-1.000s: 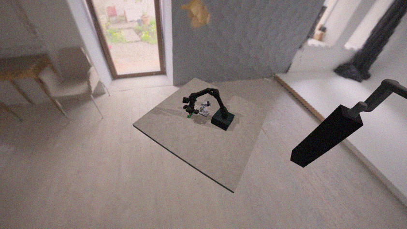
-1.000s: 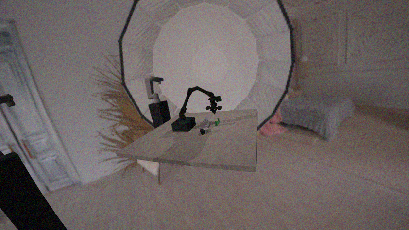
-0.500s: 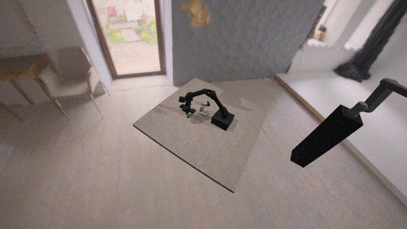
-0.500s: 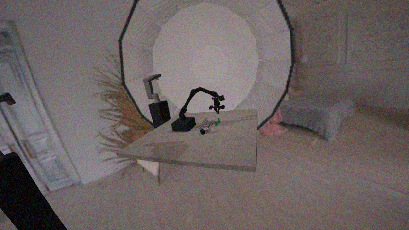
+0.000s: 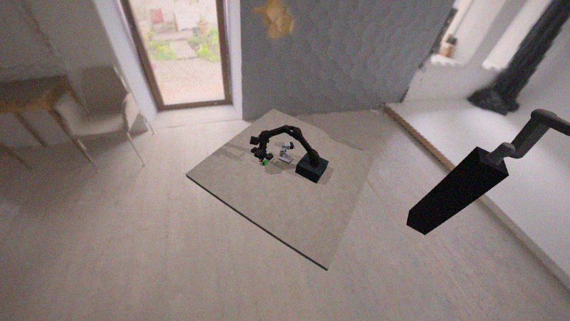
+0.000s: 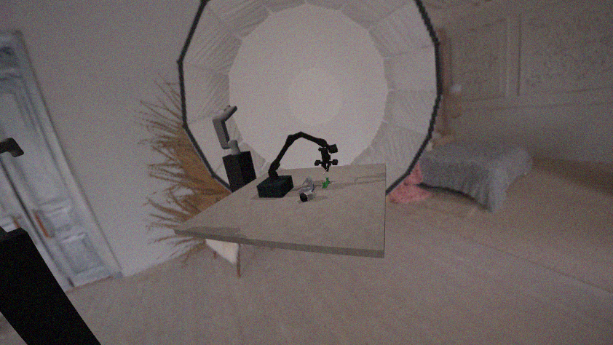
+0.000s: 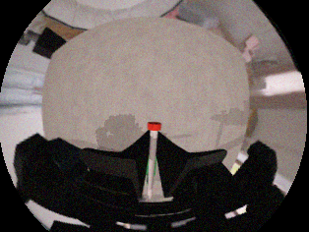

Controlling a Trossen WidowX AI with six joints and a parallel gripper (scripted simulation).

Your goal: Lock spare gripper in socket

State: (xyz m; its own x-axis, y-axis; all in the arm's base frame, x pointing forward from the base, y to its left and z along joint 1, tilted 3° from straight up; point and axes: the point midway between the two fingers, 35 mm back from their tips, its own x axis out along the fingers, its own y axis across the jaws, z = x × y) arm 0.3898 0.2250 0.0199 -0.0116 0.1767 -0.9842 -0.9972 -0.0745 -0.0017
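Note:
My gripper (image 5: 262, 158) (image 6: 327, 169) (image 7: 153, 133) points down and is shut on the lock pin (image 7: 154, 147), a thin pale shaft with a red head. The pin is out of the mount and held above the table. The green spare gripper (image 5: 266, 162) (image 6: 325, 183) is on the table just below my fingers. In the wrist view only slivers of green show behind the pin. The grey-white mount (image 5: 285, 159) (image 6: 308, 187) stands between my gripper and the arm's base. Its socket is too small to make out.
The arm's dark base block (image 5: 312, 167) (image 6: 274, 186) is beside the mount on the table (image 5: 247, 187) (image 6: 343, 223). The mount carries a black-ended part (image 5: 291, 145) (image 6: 303, 196). A black pedestal (image 5: 456, 191) with a grey arm is off the table.

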